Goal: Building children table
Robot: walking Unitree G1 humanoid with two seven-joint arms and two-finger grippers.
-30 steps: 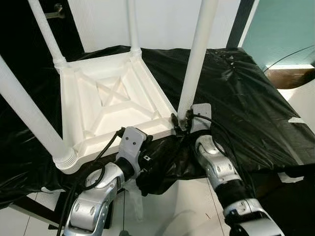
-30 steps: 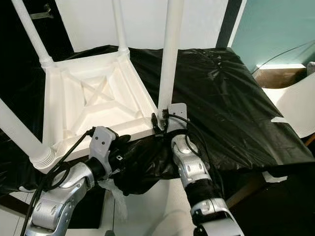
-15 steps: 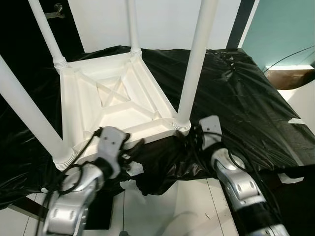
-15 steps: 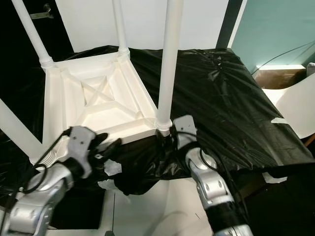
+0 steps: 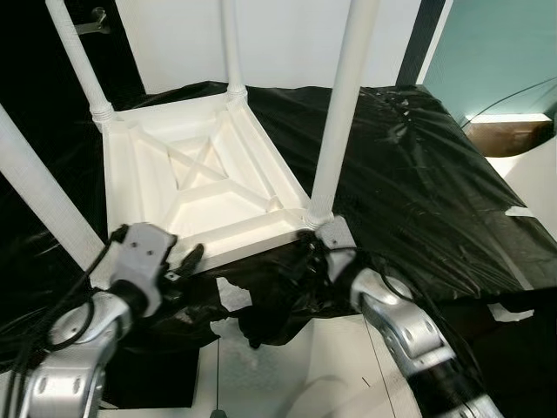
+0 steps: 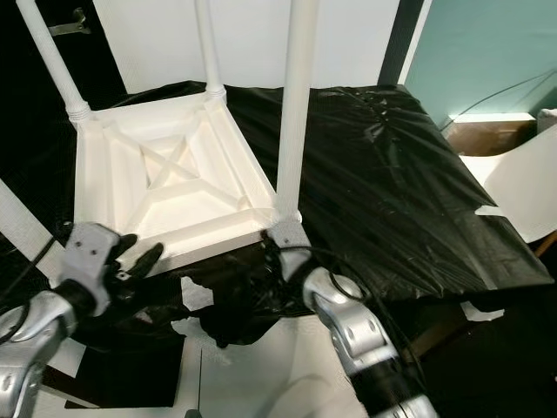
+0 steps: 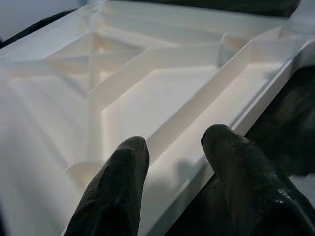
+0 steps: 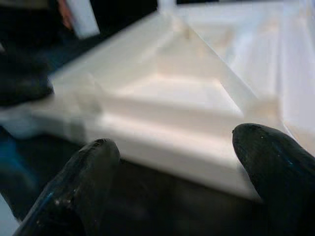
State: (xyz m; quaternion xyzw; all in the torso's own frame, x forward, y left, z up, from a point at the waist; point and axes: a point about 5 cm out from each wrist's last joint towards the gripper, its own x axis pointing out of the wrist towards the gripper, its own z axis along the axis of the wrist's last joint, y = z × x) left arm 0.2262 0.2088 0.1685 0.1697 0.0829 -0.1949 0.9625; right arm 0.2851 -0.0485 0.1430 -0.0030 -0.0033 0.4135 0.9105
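White table (image 5: 196,178) lies upside down on a black sheet (image 5: 409,165), ribbed underside up with an X brace in the middle, four white legs (image 5: 341,96) standing up from its corners. No brand, label or writing readable anywhere.

Left gripper (image 5: 187,259) sits at the near left part of the table's front edge, fingers spread. Left wrist view: the two black fingers (image 7: 118,187) are apart, one over the inner trough, the other out past the rim, so the rim runs between them (contact can't be judged).

Right gripper (image 8: 172,162) is at the near right corner, right by the base of the front leg. Head views mostly give the grey wrist housing (image 5: 335,235) and cables there, fingertips lost against the sheet. Right wrist view shows them wide apart, the table's corner lying beyond the gap, nothing held.

Right eye view takes in a white curved panel (image 6: 513,187) off the sheet's right edge; left eye view catches just a sliver of it. Teal wall (image 5: 496,52) at upper right, white floor (image 5: 296,366) under the sheet's front edge.
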